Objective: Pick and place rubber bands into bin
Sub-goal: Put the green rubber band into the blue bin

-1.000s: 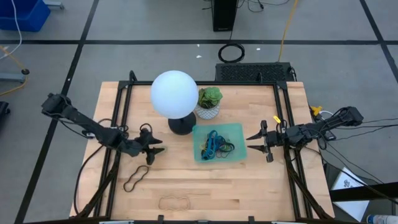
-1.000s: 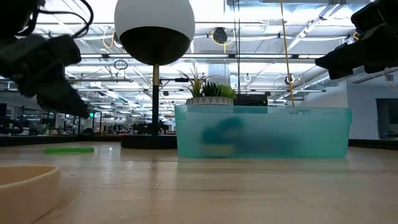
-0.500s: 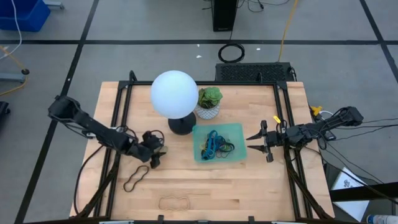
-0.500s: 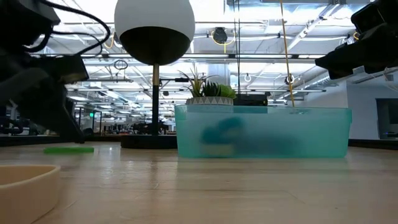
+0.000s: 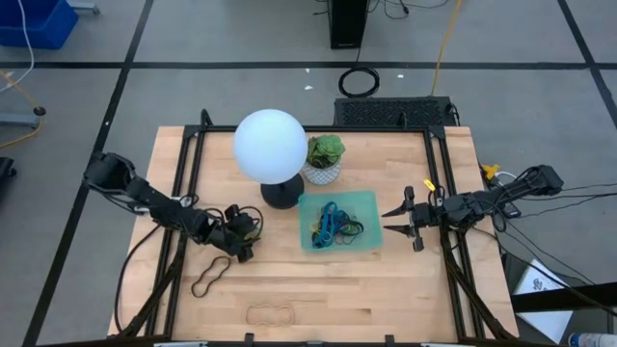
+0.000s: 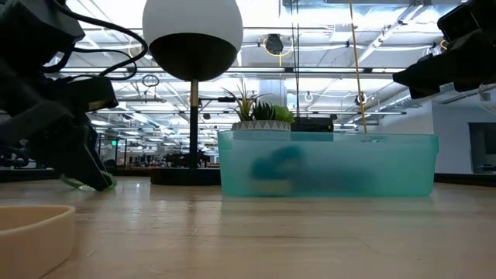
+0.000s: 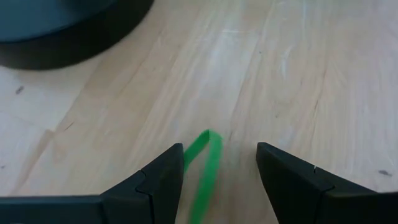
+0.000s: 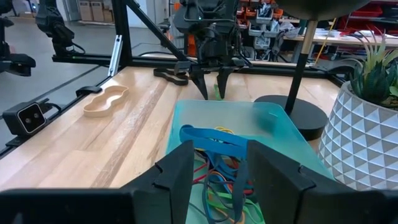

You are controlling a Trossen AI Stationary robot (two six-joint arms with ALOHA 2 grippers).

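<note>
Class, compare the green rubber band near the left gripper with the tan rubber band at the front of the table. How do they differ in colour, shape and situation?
Colour: the green rubber band is bright green; the tan rubber band is pale, near the wood's colour.
Shape: the green one shows a narrow loop end; the tan one is a wavy, peanut-like outline.
Situation: the green one lies between the open fingers of the left gripper; the tan one has no gripper near.
Shared: both lie on the table, outside the bin.

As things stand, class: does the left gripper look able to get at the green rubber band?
Probably yes: the left gripper is open, its fingers either side of the green rubber band, nothing between.
</note>
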